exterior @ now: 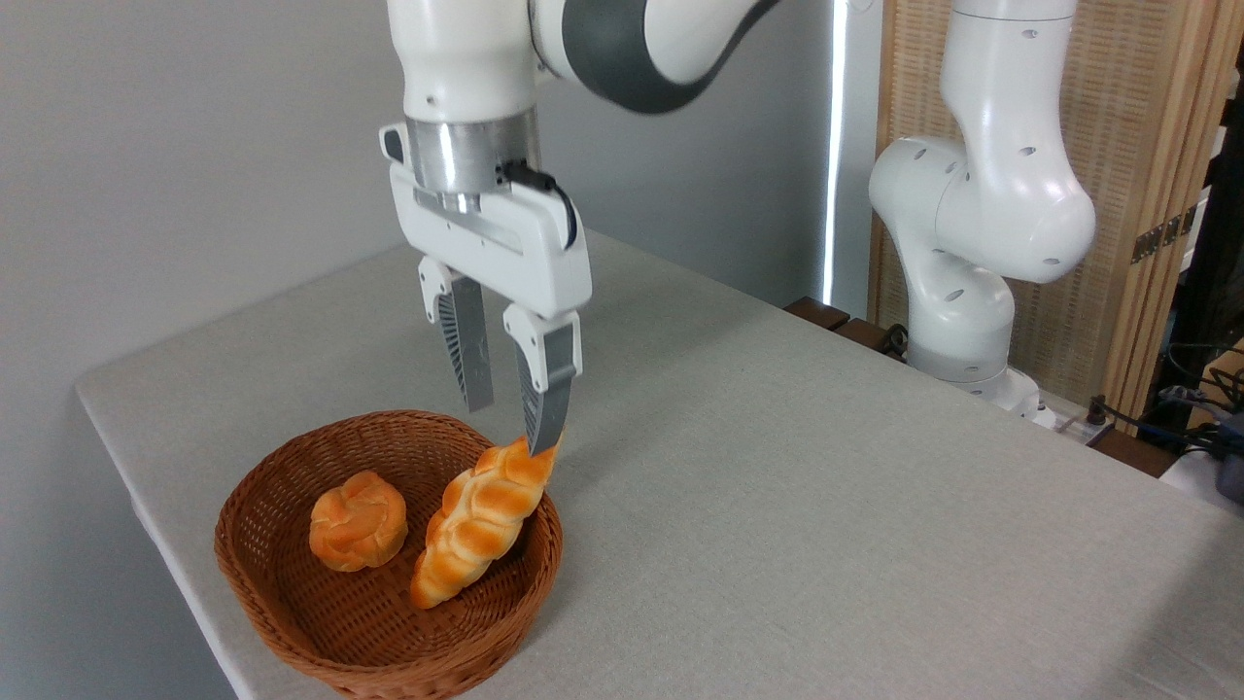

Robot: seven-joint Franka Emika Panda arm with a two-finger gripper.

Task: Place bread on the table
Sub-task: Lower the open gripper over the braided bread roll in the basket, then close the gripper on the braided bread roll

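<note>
Grey-beige clothed table [826,506] carries a wicker basket [292,603] at its near-left corner holding a round bun [358,520] and the bread [481,520] leaning on the rim, gripper [513,423] above with jaws fully parted, gripping nothing, right fingertip [546,428] at the bread's upper end.

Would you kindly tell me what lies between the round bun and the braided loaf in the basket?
Nothing: in the camera view only bare wicker basket floor shows between the bun and the bread.

A plain pale grey wall [194,126] fills the left and back. A bright vertical strip of light [833,146] stands beside a woven reed screen in a light wooden frame [1147,194]. Dark cables [1191,389] trail at far right.
</note>
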